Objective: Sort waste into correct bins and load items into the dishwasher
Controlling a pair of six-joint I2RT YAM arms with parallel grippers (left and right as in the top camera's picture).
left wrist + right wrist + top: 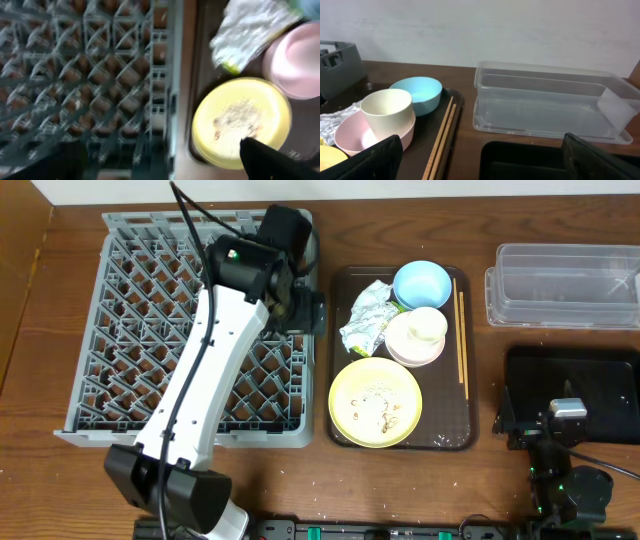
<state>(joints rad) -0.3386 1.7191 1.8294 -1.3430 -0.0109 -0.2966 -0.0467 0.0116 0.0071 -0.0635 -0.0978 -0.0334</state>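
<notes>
The grey dish rack (150,330) stands at the left. My left gripper (305,313) hangs open and empty over the rack's right edge, beside the brown tray (470,435). On the tray lie a crumpled white wrapper (366,318), a light blue bowl (421,282), a small white cup (425,326) standing in a pale pink bowl (404,351), a yellow plate (375,402) with crumbs, and chopsticks (461,330). The blurred left wrist view shows the plate (240,120), the wrapper (250,30) and the rack (75,75). My right gripper (482,162) is open and empty over the black bin (600,380).
The clear tub (565,285) stands at the far right behind the black bin and also shows in the right wrist view (545,100). That view also shows the blue bowl (420,92), the cup (387,110) and the chopsticks (445,132). The left arm (205,370) crosses the rack.
</notes>
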